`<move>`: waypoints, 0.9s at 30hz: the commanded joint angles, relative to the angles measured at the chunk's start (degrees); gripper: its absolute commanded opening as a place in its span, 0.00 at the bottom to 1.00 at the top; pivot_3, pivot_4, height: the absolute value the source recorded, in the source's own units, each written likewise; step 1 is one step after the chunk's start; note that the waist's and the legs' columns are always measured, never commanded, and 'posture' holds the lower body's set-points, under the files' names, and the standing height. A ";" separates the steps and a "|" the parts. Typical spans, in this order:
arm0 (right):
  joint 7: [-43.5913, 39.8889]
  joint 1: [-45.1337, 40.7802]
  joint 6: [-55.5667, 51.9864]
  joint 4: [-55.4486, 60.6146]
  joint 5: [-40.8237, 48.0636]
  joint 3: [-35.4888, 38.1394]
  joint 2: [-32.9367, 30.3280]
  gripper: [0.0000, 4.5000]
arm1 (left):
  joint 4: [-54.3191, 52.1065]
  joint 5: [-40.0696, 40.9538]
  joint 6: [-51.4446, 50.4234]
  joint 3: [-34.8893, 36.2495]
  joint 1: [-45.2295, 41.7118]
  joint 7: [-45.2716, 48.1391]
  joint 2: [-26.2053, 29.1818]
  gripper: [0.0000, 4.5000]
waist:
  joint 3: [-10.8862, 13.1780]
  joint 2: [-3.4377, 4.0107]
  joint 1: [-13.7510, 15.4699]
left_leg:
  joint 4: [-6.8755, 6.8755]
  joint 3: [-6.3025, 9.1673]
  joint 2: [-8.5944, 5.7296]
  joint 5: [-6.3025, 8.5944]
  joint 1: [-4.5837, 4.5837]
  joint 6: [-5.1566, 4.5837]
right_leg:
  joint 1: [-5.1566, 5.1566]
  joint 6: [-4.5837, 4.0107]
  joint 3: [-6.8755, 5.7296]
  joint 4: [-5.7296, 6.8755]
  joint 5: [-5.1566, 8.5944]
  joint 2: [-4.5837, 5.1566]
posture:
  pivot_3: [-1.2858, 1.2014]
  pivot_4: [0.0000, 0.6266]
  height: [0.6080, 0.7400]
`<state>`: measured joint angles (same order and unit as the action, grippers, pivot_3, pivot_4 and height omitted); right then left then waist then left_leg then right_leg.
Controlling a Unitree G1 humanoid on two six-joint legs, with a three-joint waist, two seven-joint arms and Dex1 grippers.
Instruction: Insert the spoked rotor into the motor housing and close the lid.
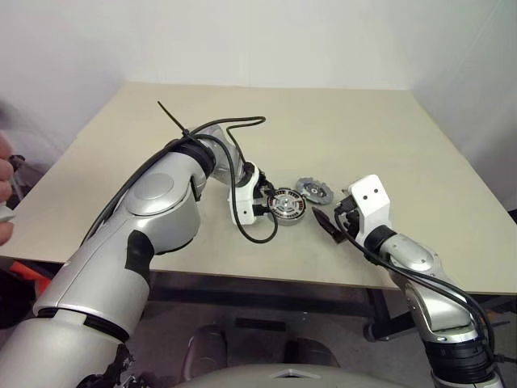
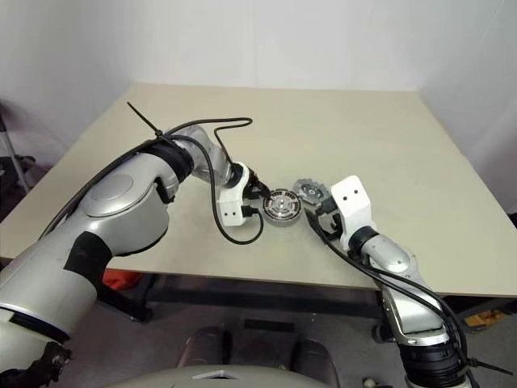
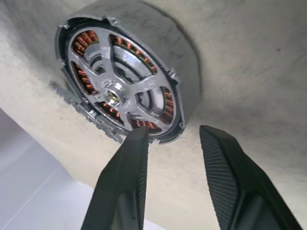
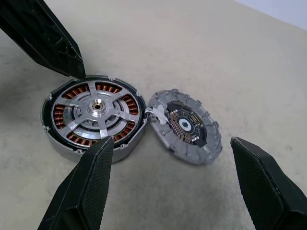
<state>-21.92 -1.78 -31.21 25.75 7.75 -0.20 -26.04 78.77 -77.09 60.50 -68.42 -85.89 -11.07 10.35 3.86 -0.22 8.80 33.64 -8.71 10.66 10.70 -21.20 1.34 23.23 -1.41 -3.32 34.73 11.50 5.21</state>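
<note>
Rotor (image 4: 98, 111) already seated inside housing (image 4: 122, 148), spokes level over the copper windings. Left gripper (image 3: 172, 143) just beside the housing rim, fingers parted and empty, probably just letting go. Lid (image 4: 184, 125) tilted on table (image 1: 388, 129), touching the housing on its right. Right gripper (image 4: 168, 177) wide open, empty, hovering near the lid, likely placed for picking it next.
</note>
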 commanded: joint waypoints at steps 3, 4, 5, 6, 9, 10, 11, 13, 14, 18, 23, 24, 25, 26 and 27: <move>-3.15 -3.87 3.23 -0.52 -0.26 -0.04 -2.00 0.97 | 0.85 6.61 0.03 6.01 -2.17 4.84 3.36 0.41 | 0.00 0.00 -0.06 | 0.02 0.00 0.01 0.00 0.00 0.00 | 0.00 -0.01 0.00 0.02 -0.01 0.00 | 0.52 0.00 1.00; -4.35 -4.94 4.10 -0.95 -0.16 -0.31 -2.62 0.97 | 1.38 10.40 0.47 9.42 -1.48 8.79 4.17 0.41 | 0.00 0.00 -0.04 | 0.03 0.00 0.01 0.00 0.01 0.00 | 0.00 -0.08 0.00 0.02 -0.05 0.00 | 0.52 0.00 1.00; -5.41 -6.03 4.92 -1.41 -0.19 -0.56 -3.25 0.97 | 1.98 14.93 0.64 13.47 -0.57 13.70 4.78 0.41 | 0.00 0.01 -0.09 | 0.04 0.00 0.01 0.00 0.00 0.00 | 0.00 -0.15 0.00 0.02 -0.09 0.00 | 0.52 0.00 1.00; -6.93 -7.61 5.86 -2.06 -0.22 -0.97 -4.18 0.97 | 2.57 20.35 0.90 18.37 0.75 19.79 5.41 0.41 | 0.00 0.01 -0.07 | 0.05 -0.01 0.01 0.00 0.01 0.00 | 0.00 -0.27 0.00 0.03 -0.16 0.00 | 0.52 0.00 1.00; -12.01 -12.82 8.07 -4.76 -0.54 -2.79 -7.26 0.97 | 3.18 41.90 -4.63 37.65 6.36 45.41 4.50 0.41 | -0.04 0.06 -0.03 | 0.04 -0.05 -0.02 0.00 0.08 0.00 | -0.04 -0.43 0.01 0.04 -0.25 0.02 | 0.52 0.00 1.00; -14.56 -14.76 8.63 -5.90 -0.29 -3.74 -8.54 0.97 | 2.36 49.46 -8.63 44.29 8.30 53.50 3.46 0.41 | -0.03 0.06 -0.01 | 0.04 -0.06 -0.03 0.00 0.11 -0.01 | -0.08 -0.48 0.01 0.05 -0.27 0.04 | 0.52 0.00 1.00; -17.05 -16.44 8.97 -6.91 0.18 -4.59 -9.62 0.97 | 1.02 56.10 -13.32 50.02 9.86 60.03 2.33 0.41 | -0.04 0.06 0.01 | 0.05 -0.07 -0.04 0.02 0.14 -0.03 | -0.10 -0.51 0.01 0.06 -0.29 0.06 | 0.52 0.00 1.00; -22.35 -19.54 10.42 -9.33 0.57 -6.46 -11.94 0.97 | -3.32 67.57 -24.89 59.61 12.14 68.78 0.03 0.41 | -0.01 0.02 0.20 | 0.12 -0.11 0.00 0.04 0.11 -0.08 | -0.10 -0.59 -0.01 0.13 -0.32 0.09 | 0.52 0.00 1.00; -24.47 -20.69 11.33 -10.59 0.42 -7.24 -12.90 0.97 | -6.08 71.16 -29.31 62.40 13.35 70.95 -0.63 0.41 | -0.01 0.02 0.22 | 0.18 -0.13 0.02 0.06 0.09 -0.11 | -0.10 -0.62 -0.01 0.17 -0.34 0.09 | 0.52 0.00 1.00; -32.46 -26.99 17.14 -19.65 -2.88 -11.51 -16.49 0.97 | -29.13 82.23 -50.68 68.19 24.61 71.42 -2.22 0.41 | -0.02 0.05 -0.12 | 0.42 -0.24 0.14 0.18 0.08 -0.30 | -0.06 -0.69 -0.02 0.33 -0.31 0.12 | 0.52 0.00 1.00; -40.75 -33.27 23.37 -29.16 -4.77 -14.53 -17.88 0.97 | -57.38 90.76 -74.39 70.76 40.63 62.51 -3.07 0.41 | -0.03 0.09 -1.22 | 0.50 -0.34 0.23 0.19 0.15 -0.31 | -0.05 -0.73 -0.01 0.47 -0.29 0.12 | 0.52 0.00 1.00; -42.01 -34.25 24.51 -30.77 -5.39 -15.17 -17.85 0.97 | -61.82 93.59 -79.44 71.96 43.04 60.19 -3.75 0.41 | -0.02 0.09 -1.55 | 0.52 -0.33 0.25 0.18 0.13 -0.31 | -0.04 -0.75 -0.01 0.50 -0.28 0.10 | 0.52 0.00 1.00; -42.86 -34.76 25.58 -32.02 -5.79 -15.39 -17.89 0.97 | -64.96 95.41 -82.93 72.48 44.55 58.37 -4.33 0.41 | 0.00 0.07 -1.65 | 0.56 -0.33 0.26 0.18 0.09 -0.30 | -0.01 -0.75 -0.02 0.53 -0.28 0.07 | 0.52 0.00 1.00; -43.69 -35.47 26.64 -33.36 -6.22 -15.76 -17.65 0.97 | -68.05 96.26 -84.68 72.51 46.79 56.82 -4.74 0.41 | 0.00 0.07 -1.68 | 0.59 -0.33 0.27 0.17 0.08 -0.30 | -0.01 -0.75 -0.02 0.57 -0.28 0.06 | 0.52 0.00 1.00; -44.50 -36.52 27.55 -34.95 -6.80 -16.43 -17.06 0.97 | -70.92 96.95 -85.92 73.01 49.90 54.22 -5.64 0.41 | 0.00 0.07 -1.64 | 0.60 -0.34 0.27 0.17 0.09 -0.29 | -0.01 -0.76 -0.02 0.57 -0.28 0.06 | 0.52 0.00 1.00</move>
<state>-64.75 -35.75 -6.20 -7.66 1.59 -16.22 -43.37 15.31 16.93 -22.33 3.15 -37.62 46.98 5.77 3.86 -0.14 7.16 34.25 -9.04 10.92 10.86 -21.10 1.05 23.19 -2.17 -3.35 35.30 11.22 5.27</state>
